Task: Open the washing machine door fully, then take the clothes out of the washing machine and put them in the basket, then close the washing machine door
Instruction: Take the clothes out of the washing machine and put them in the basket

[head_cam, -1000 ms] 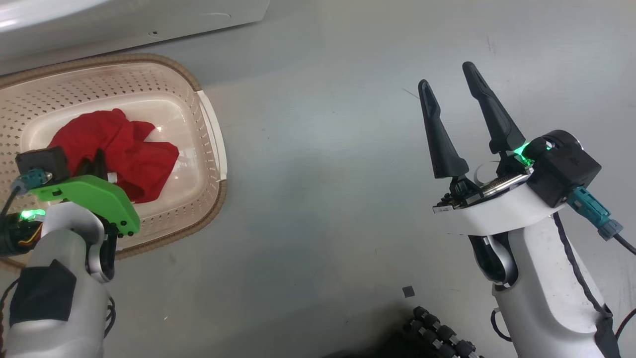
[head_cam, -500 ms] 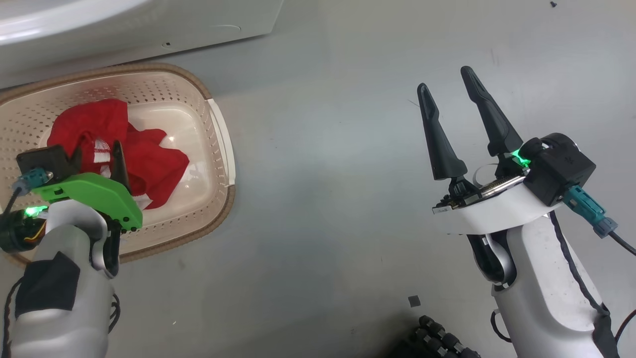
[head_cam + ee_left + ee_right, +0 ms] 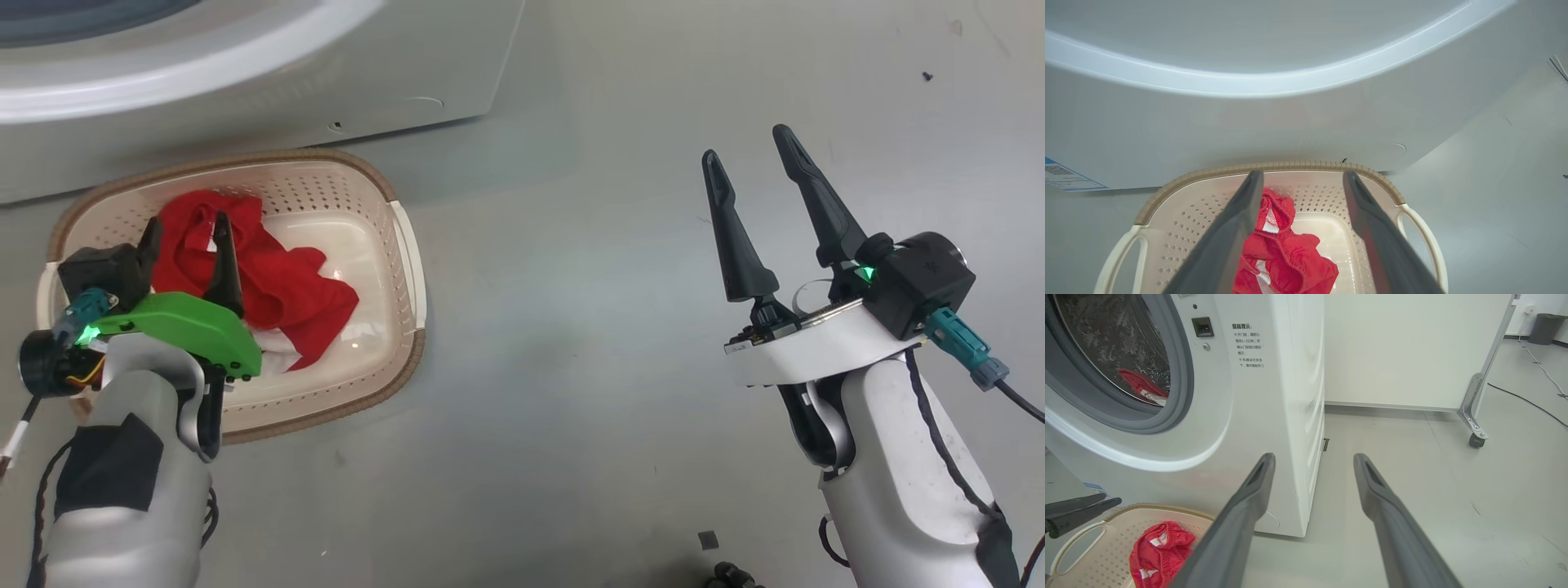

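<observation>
While the clothes [image 3: 286,286] lie heaped inside the basket [image 3: 411,245], which sits on the floor [image 3: 571,327] just before the washing machine [image 3: 245,73], the left gripper [image 3: 186,224] hangs above them, fingers spread and empty; the right gripper [image 3: 746,145], likewise spread and empty, hovers well apart.
</observation>
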